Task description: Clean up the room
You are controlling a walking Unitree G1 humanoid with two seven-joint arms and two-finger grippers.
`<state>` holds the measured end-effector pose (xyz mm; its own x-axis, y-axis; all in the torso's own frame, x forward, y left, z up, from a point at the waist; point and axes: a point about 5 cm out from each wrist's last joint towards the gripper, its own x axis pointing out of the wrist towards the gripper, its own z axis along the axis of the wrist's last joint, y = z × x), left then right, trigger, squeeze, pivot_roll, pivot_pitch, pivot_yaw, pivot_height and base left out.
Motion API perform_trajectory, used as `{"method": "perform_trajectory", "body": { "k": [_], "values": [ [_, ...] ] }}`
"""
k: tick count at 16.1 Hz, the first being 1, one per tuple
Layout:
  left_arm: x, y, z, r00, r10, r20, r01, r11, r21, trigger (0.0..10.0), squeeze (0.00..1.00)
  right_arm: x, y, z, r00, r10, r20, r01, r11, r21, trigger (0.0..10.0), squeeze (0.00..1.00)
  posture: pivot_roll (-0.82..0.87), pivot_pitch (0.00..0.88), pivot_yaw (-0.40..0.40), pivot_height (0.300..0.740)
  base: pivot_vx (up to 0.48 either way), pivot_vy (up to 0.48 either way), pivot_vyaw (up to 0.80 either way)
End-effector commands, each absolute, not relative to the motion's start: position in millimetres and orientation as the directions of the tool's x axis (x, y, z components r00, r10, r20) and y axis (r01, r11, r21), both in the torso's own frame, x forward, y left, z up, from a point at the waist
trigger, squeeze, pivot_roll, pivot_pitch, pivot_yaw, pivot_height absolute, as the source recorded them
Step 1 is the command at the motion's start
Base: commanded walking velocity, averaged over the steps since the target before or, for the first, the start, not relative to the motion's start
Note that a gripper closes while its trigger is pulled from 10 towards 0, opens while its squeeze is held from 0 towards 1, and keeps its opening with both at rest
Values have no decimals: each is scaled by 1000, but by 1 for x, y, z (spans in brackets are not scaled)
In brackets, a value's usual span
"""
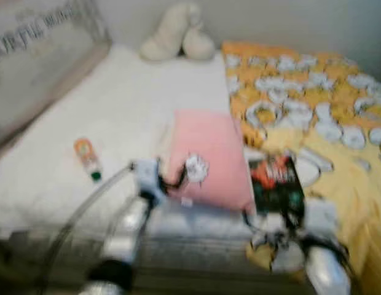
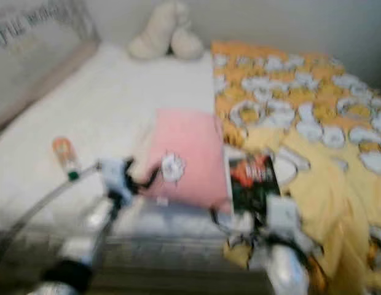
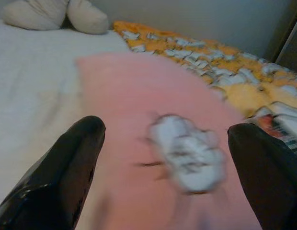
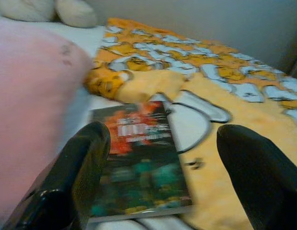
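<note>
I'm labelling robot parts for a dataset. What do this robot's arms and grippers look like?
Both arms are silver metal tubes with dark joints. A thin grey cable loops alongside the left arm. The left gripper and the right gripper each have two long, glossy black fingers with rounded tips. No markings are legible through the blur.

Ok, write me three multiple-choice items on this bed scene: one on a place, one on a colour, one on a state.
1. Where does the dark book with the red-orange cover lie?
A. beside the square pink cushion, on the yellow patterned blanket
B. by the cream plush toy
C. on the floor

2. What colour is the small bottle on the white bedsheet?
A. blue
B. orange with a green cap
C. black

3. How do the left gripper fingers stand?
A. shut on the cushion
B. spread apart
C. shut on the bottle

Key: 1 A, the book lies right of the cushion; 2 B, head views show it; 3 B, the left wrist view shows a wide gap.
</note>
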<state>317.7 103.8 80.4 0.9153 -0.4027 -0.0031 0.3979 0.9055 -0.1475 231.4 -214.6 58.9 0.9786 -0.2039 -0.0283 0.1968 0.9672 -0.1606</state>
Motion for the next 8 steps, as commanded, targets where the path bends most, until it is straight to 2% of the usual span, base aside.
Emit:
{"method": "perform_trajectory", "body": {
  "k": [1,4,8],
  "values": [
    [322,115,82,936,-351,-15,346,928,-135,10000,0,238,-210,64,982,-191,-4,188,971,-145,10000,0,83,0,15,740,0,-420,0],
    [326,117,85,948,-320,-4,316,939,-134,10000,0,243,-211,67,986,-165,0,163,974,-155,10000,0,84,0,8,740,290,-351,0],
    [323,106,91,923,-383,26,384,922,-46,10000,0,244,-216,67,985,-174,2,173,973,-156,10000,0,93,0,1,740,0,0,0]
  ]
}}
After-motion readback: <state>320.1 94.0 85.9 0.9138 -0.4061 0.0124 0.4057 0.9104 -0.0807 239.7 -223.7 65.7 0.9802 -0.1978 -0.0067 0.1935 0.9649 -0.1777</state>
